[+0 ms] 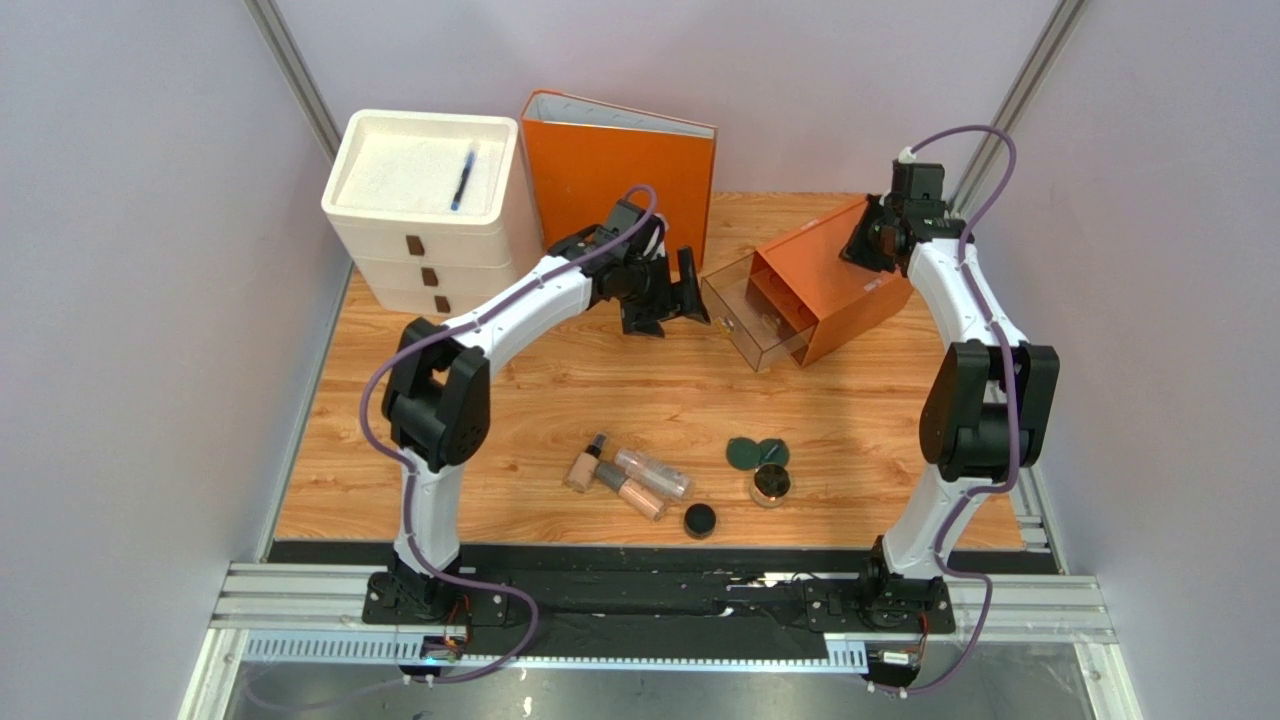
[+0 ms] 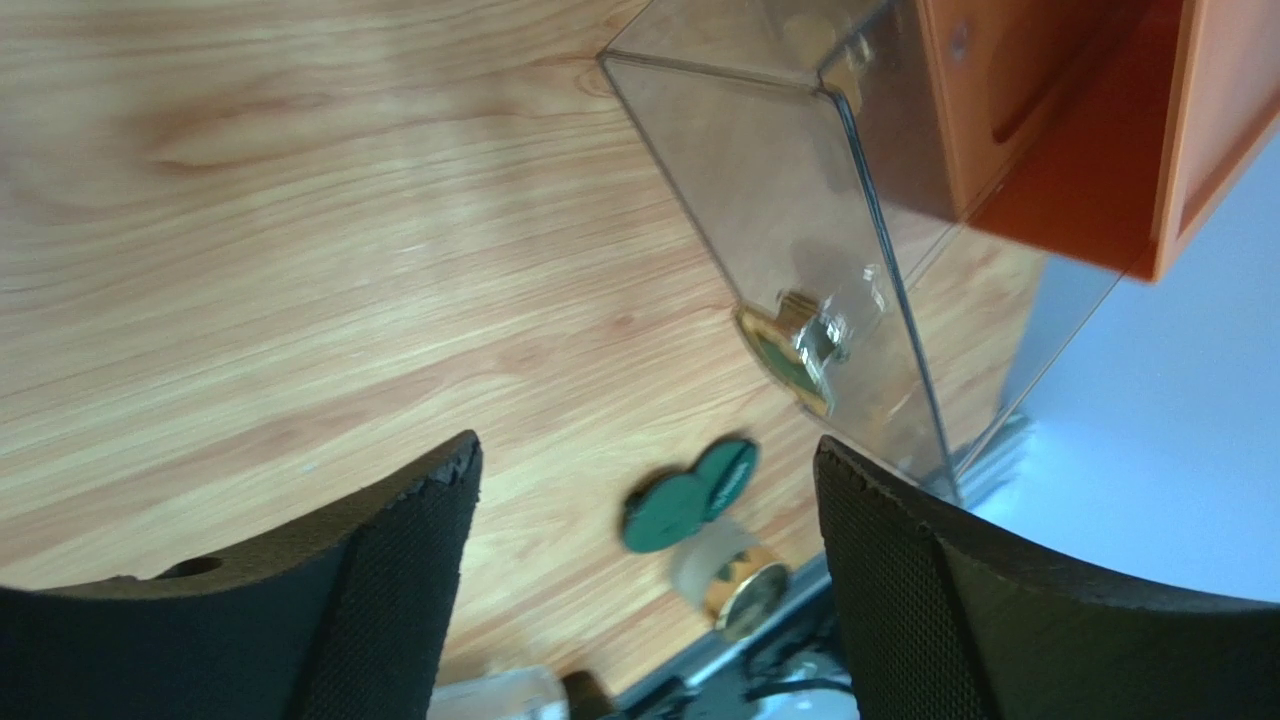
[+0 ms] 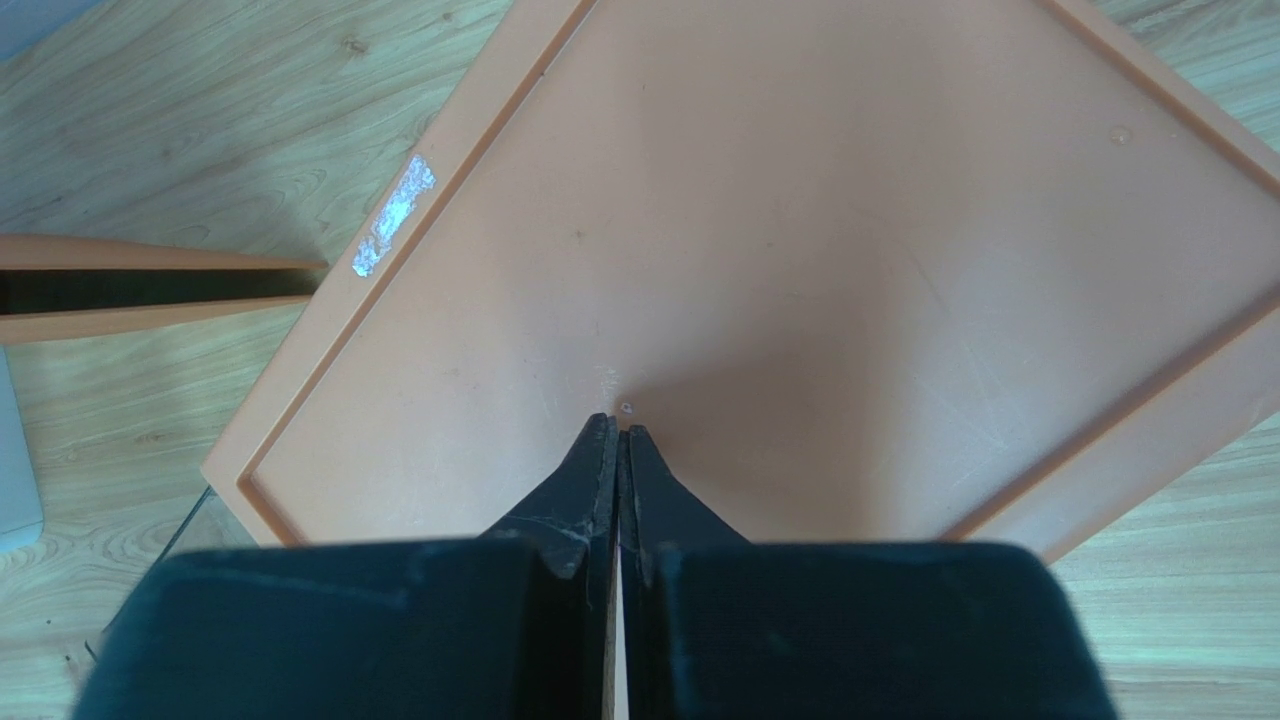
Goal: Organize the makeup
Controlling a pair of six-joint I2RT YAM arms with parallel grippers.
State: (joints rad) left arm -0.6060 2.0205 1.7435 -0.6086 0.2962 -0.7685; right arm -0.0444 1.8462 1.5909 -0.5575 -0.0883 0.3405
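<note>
From above, we see the makeup (image 1: 676, 483) in a loose cluster on the bench (image 1: 496, 405), near its front edge. It lies well apart from the clear drawer (image 1: 747, 308), which is pulled out of the orange box (image 1: 842, 285). The two foundation bottles (image 1: 609, 474) and the clear tube (image 1: 655, 473) lie on their sides, touching or nearly so. We judge them light, hard and smooth, likely to roll, and best taken across the middle of the body. The green compact (image 1: 759, 452) is flat and thin, so we would pinch it by its edges. The gold-rimmed jar (image 1: 769, 483) and the black pot (image 1: 699, 521) are low and round, and we would grip them across the width. The left pincer (image 1: 672, 293) hangs beside the drawer. The right pincer (image 1: 879, 233) sits on top of the box.

At the left wrist, the left pincer (image 2: 646, 450) stands wide apart with nothing between its fingers. Beyond it we see the compact (image 2: 691, 495) and the jar (image 2: 736, 578). A gold and green shape shows in the drawer (image 2: 781, 195) wall. We cannot tell whether it is a reflection or something inside. The bottles are cut off at the lower edge.

At the right wrist, the right pincer (image 3: 619, 428) is pressed together, holding nothing, its tips at the box (image 3: 842, 270) top. No makeup shows here.
</note>
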